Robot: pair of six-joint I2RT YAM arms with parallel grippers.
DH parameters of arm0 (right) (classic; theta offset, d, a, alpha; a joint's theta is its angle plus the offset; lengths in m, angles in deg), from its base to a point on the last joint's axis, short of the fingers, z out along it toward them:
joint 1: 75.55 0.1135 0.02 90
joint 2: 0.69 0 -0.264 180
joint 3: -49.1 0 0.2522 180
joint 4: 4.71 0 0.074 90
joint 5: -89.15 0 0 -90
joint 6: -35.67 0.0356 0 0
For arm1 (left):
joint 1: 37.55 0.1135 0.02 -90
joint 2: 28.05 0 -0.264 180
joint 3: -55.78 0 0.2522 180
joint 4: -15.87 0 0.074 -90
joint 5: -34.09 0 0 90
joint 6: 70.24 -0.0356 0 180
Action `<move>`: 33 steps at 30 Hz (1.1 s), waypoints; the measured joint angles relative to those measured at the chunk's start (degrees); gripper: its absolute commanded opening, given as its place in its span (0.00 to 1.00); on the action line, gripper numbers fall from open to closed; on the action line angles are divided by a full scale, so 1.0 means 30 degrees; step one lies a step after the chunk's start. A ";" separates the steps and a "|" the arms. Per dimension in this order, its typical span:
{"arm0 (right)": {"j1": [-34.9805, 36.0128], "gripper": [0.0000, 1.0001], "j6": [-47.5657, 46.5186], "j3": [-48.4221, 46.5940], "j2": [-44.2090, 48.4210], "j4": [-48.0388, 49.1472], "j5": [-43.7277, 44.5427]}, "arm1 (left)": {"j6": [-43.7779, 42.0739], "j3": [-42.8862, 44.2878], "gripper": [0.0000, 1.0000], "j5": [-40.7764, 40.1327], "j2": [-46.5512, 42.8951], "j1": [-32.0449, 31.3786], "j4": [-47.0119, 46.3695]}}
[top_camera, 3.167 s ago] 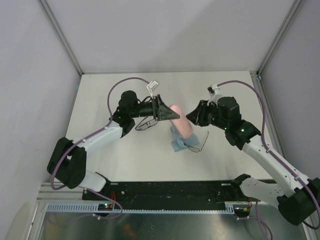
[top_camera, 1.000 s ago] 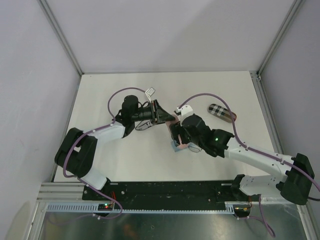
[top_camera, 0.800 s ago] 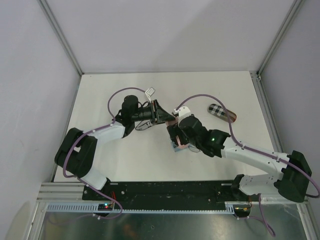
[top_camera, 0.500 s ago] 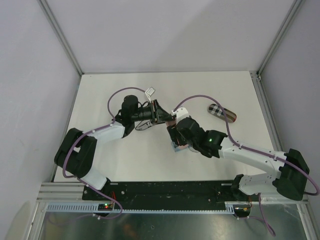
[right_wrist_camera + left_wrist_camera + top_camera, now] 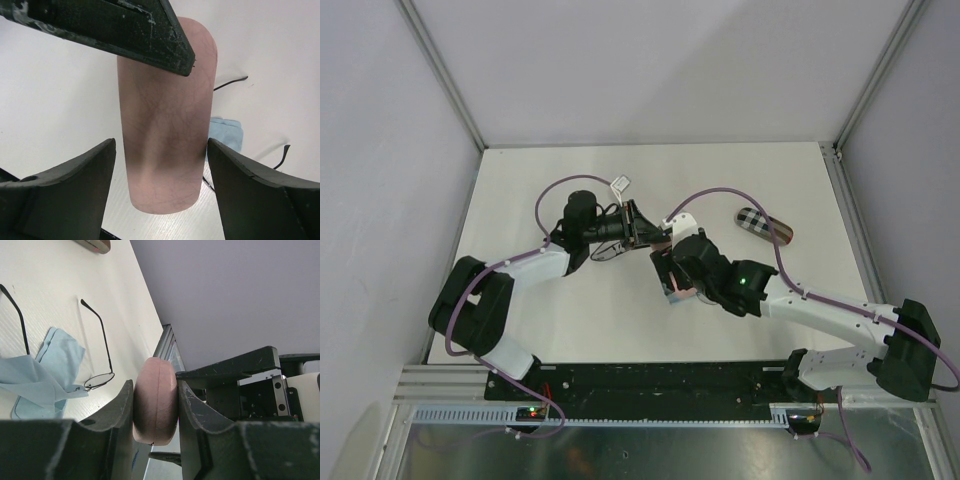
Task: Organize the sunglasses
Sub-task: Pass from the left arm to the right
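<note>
- Right wrist view: right gripper [image 5: 161,150] spread open astride the free end of the pink case [image 5: 165,110], lengthwise between the fingers, not yet squeezed.
- Far end clamped in the left gripper [image 5: 155,395].
- Just beyond the right finger: blue cloth [image 5: 226,132] carrying the wire sunglasses [image 5: 98,381], nearer the right arm.
- Black-rimmed sunglasses [image 5: 605,250] beneath the left wrist, mostly hidden.

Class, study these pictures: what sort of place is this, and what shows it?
Probably a robotics lab test cell: a white table enclosed by plain grey panels on metal posts, with a left robot arm and right robot arm mounted at its near edge.
</note>
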 measured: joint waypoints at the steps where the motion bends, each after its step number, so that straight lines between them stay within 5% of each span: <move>1: 0.0102 0.75 0.0007 -0.0066 0.0000 -0.0036 0.0087 | -0.0007 0.0000 0.00 0.0000 0.0000 -0.0007 0.0000; 14: 0.0532 0.58 -0.0036 -0.0459 -0.0488 -0.0444 0.1035 | -0.0452 -0.0080 0.01 0.0015 -0.0102 -0.0015 0.0124; 20: 0.0605 0.46 0.0095 -0.0532 -0.0714 -0.0437 0.1282 | -0.0743 -0.0087 0.14 -0.0007 -0.0146 0.0015 0.0219; 28: 0.0051 0.40 0.0444 -0.0561 -0.0605 -0.0430 0.0262 | -0.0801 -0.0342 0.70 -0.0036 -0.0831 0.0168 0.0510; 33: -0.3249 0.40 0.1304 0.0415 0.0860 0.0328 -0.3490 | -0.0816 -0.0525 0.90 0.0466 -0.2812 0.1224 0.0423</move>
